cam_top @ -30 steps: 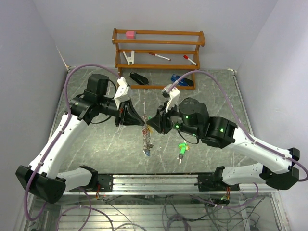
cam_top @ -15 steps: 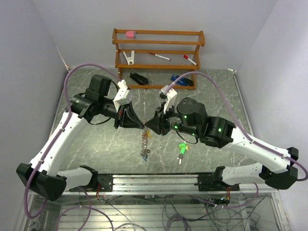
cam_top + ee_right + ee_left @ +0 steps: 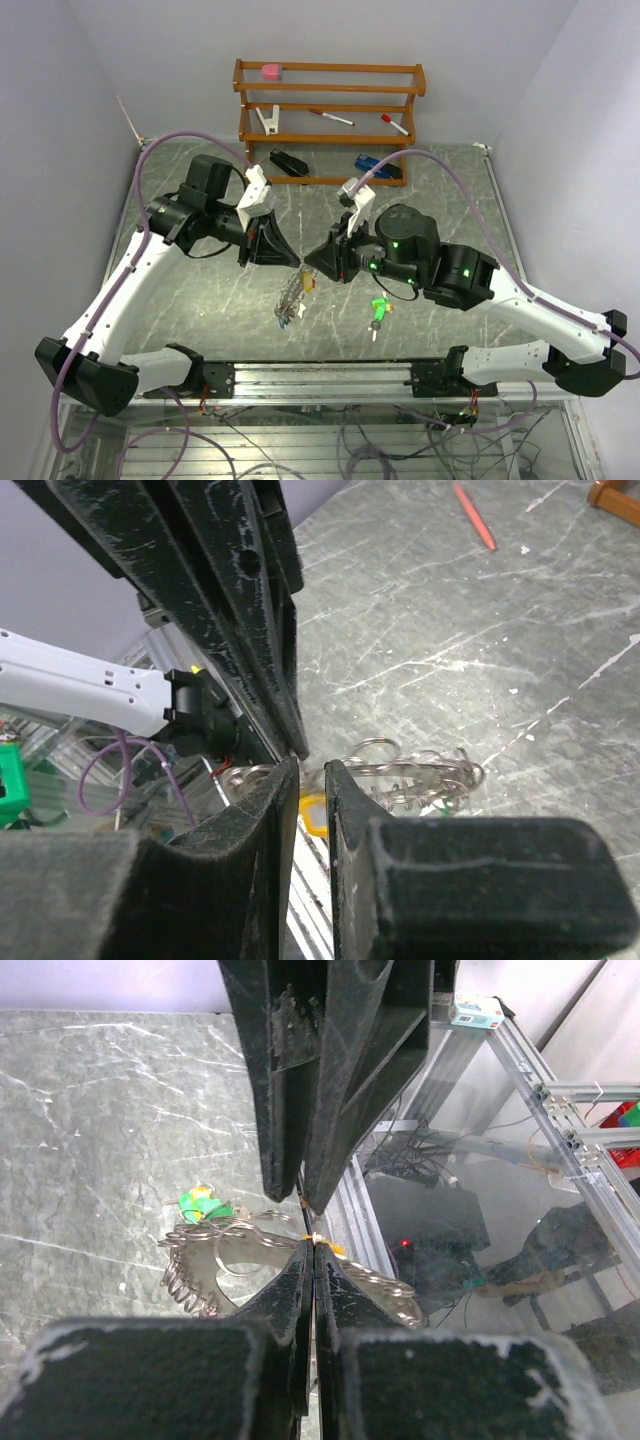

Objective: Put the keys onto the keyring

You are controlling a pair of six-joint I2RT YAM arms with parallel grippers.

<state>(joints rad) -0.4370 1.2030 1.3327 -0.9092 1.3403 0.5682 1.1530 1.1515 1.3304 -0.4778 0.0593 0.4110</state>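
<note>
Grey-green marbled tabletop (image 3: 200,300) formed the work surface, with both arms reaching in from the near edge and meeting tip to tip above its middle.

Nearest item: a green-headed key (image 3: 378,310) lay flat on the surface, below and to the outer side of the right gripper (image 3: 311,262), apart from both sets of jaws.

The keyring (image 3: 290,300), carrying a cluster of small metal keys, hung slanting just beneath the two gripper tips, its lower end toward the left arm's side.

The left gripper (image 3: 296,263) was fully closed, its fingers pressed together on the top of the keyring.

The right gripper was closed to a narrow slit, and a yellow-headed key (image 3: 313,815) hung beside the keyring, just below the point where both tips met.

Beyond the grippers, well clear of them, a black stapler (image 3: 289,162) lay before a wooden rack (image 3: 330,88) holding two red-capped pens (image 3: 331,118).
</note>
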